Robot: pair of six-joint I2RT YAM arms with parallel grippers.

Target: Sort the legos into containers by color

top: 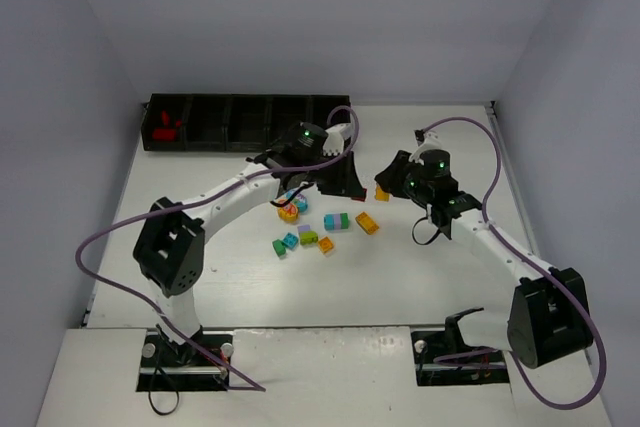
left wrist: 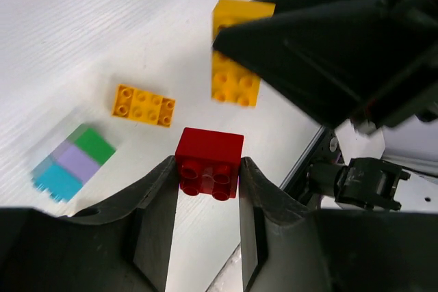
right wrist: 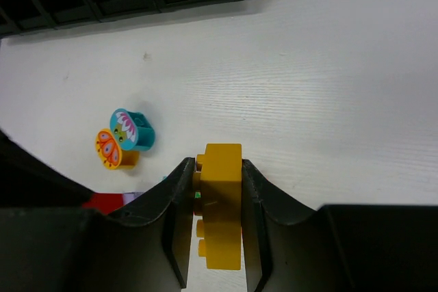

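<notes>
My left tool [left wrist: 209,170] clamps a small red plastic brick [left wrist: 209,147], studs facing the wrist; right tool [right wrist: 217,169] clamps a yellow plastic brick [right wrist: 222,217], lengthwise along its jaws.

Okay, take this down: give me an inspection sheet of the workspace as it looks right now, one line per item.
Surface: white table, lightly grained.
Job's things: black five-compartment tray at the far left of the table, with red bricks in its leftmost compartment; loose bricks of mixed colours clustered mid-table.
Clutter: nothing seen.
Grippers: left gripper shut on a red brick; right gripper shut on a yellow brick.
Cables: purple cables loop out from both arms, away from the loose bricks.
Surroundings: plain pale walls on three sides.
</notes>
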